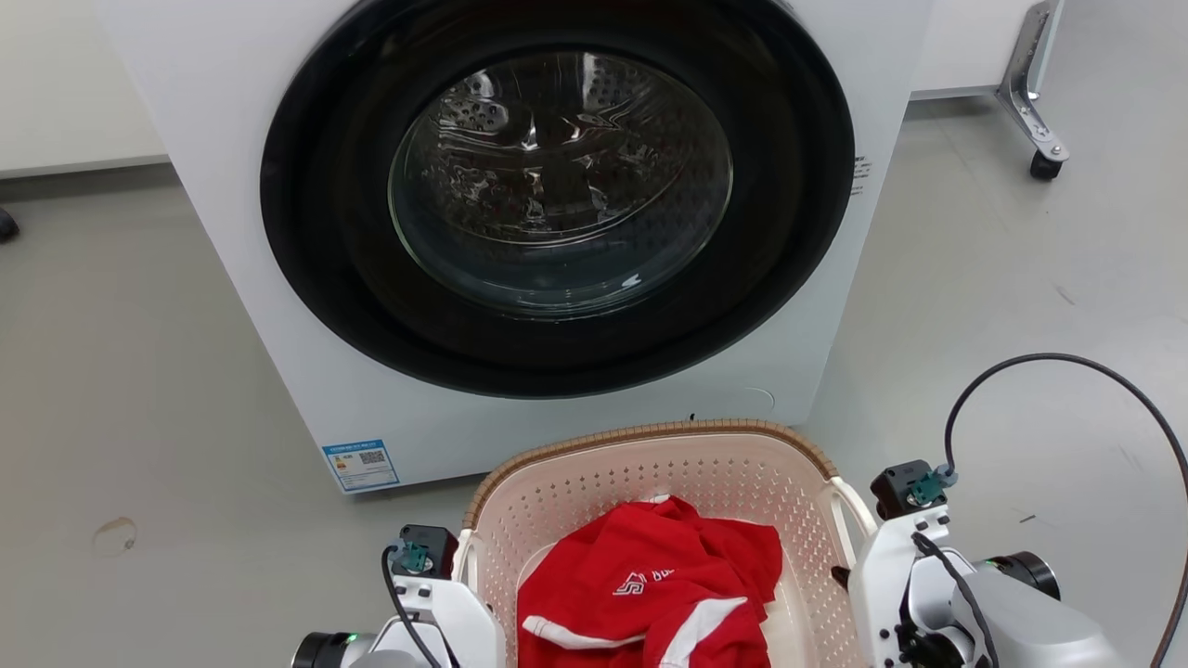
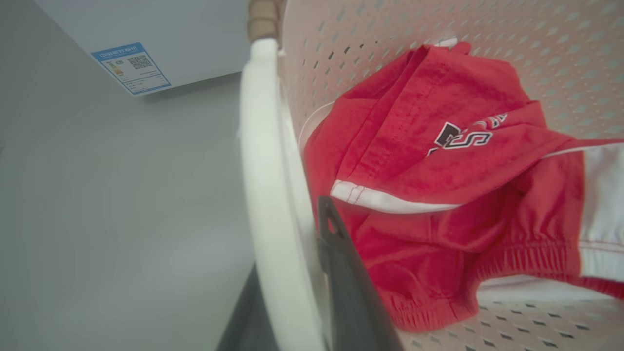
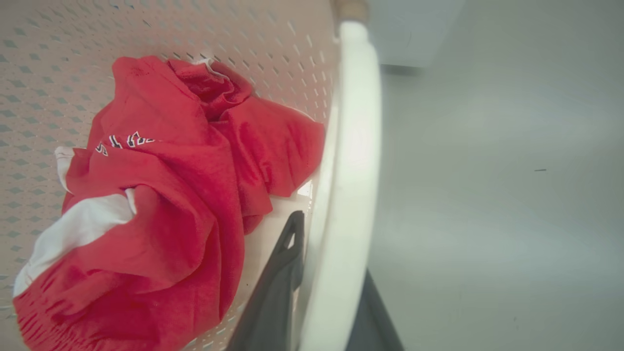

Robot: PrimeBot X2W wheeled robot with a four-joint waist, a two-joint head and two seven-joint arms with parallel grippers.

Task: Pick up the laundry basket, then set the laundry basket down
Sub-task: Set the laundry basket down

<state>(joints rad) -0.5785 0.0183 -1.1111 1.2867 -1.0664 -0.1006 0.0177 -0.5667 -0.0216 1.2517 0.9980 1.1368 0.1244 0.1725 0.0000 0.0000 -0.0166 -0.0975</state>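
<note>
Left pincer (image 2: 292, 243), right pincer (image 3: 331, 243), clamped on white loop handles (image 1: 852, 508) at frame bottom — could tilt laundry basket (image 1: 650, 431), dump red garment (image 1: 650, 575), if lifted unevenly.

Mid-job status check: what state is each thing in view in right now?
laundry basket: upright, loaded; lifted or not, cannot tell.
red garment: crumpled inside the basket.
washing machine door: shut.
left tool: closed on the left handle.
right tool: closed on the right handle.
</note>
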